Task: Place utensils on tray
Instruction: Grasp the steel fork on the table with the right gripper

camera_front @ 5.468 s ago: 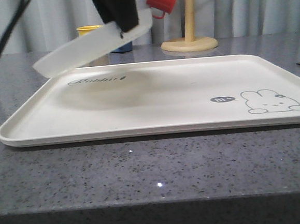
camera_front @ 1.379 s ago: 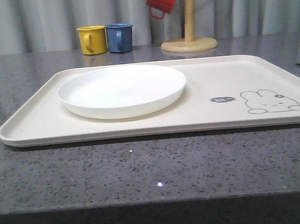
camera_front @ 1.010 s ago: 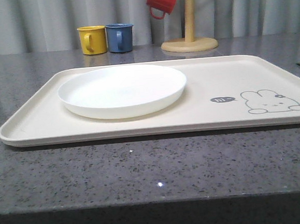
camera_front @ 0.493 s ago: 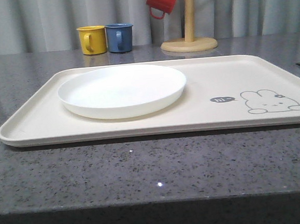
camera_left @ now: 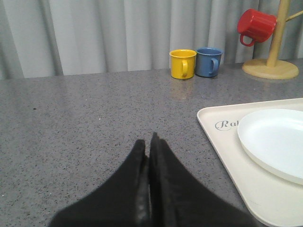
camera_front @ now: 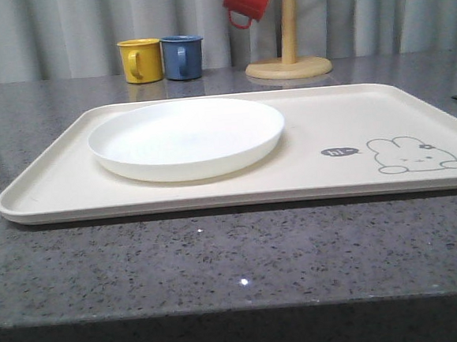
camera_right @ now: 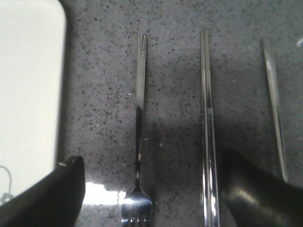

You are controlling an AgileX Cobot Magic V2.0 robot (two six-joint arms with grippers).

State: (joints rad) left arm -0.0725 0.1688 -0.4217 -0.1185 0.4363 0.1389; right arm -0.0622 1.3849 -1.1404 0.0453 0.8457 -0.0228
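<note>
Risk, fork pickup: right claw (camera_right: 142,189) hangs over the fork (camera_right: 138,142) with its fingers spread wide apart, one either side. The fork lies flat on the worktop (camera_right: 180,56), thin and shiny; in my judgement the pads may skid off the handle or close above it and come up empty.
Risk, neighbouring item: chopsticks (camera_right: 208,142) lie just beside the fork, parallel to it, and run close by one finger of the claw. A closing stroke could catch or shove them.
Risk, tray edge: tray (camera_right: 28,85) rim lies near the fork on the other side; a finger coming down there could strike it and shift the tray.
Risk, placement: plate (camera_front: 186,136) already sits on the tray's left half in the front view, so the free room is the right half by the bunny drawing (camera_front: 413,155). A drop from height may bounce a slender utensil onto the plate or off the rim.
Left claw: left claw (camera_left: 147,156) has its fingers pressed together, holding nothing, over bare worktop beside the tray's left edge.
Utensil location: all seen utensils rest on the worktop off the tray's right side; none is on the tray yet.
Cut off: fork tines run out of the right wrist view, as do the chopstick ends.
Hard to make out: a third slender piece (camera_right: 274,118) is blurred; likely the spoon handle, not certain.
</note>
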